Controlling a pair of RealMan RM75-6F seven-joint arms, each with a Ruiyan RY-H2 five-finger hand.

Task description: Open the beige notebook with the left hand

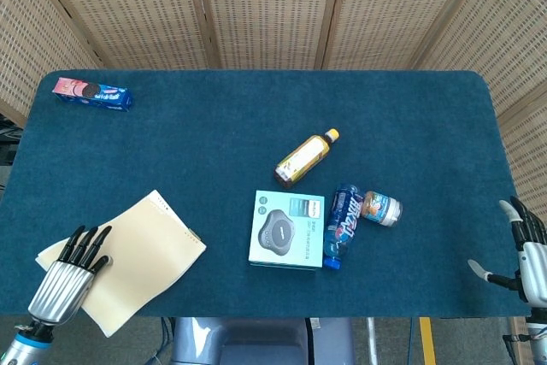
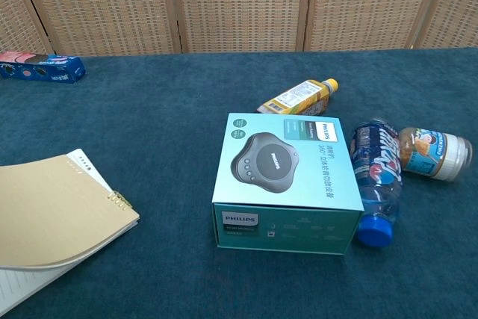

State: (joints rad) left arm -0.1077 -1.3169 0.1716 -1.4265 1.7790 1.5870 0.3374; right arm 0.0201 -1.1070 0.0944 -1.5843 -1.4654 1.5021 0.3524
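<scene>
Near the front-left corner of the table (image 1: 256,100): beige notebook (image 1: 128,258), lying skewed, its spiral-bound edge turned toward the teal Philips box (image 1: 288,230).
Left hand (image 1: 67,275): raised at the notebook's outer, near corner, fingers (image 1: 85,244) stretched out and apart; it grasps the cover.
Cover: in the chest view the near edge of the cover (image 2: 52,218) curls up, and a ruled page (image 2: 22,287) shows below it; barely begun, by this judgement.
Right hand (image 1: 523,254): well to the right of the box, off the table's edge, spread and empty.
Risk 1: the notebook overhangs the table's near edge, so a downward or outward press from the palm could tip or slide it off.
Risk 2: the fingers' hold on the cover may give; the lifted edge may fall shut.
Risk 3: several pages may lift along with the cover.
Bystanders: blue bottle (image 1: 343,224) and small jar (image 1: 380,208) to the right of the box, well apart from the notebook; unlikely to be disturbed.
</scene>
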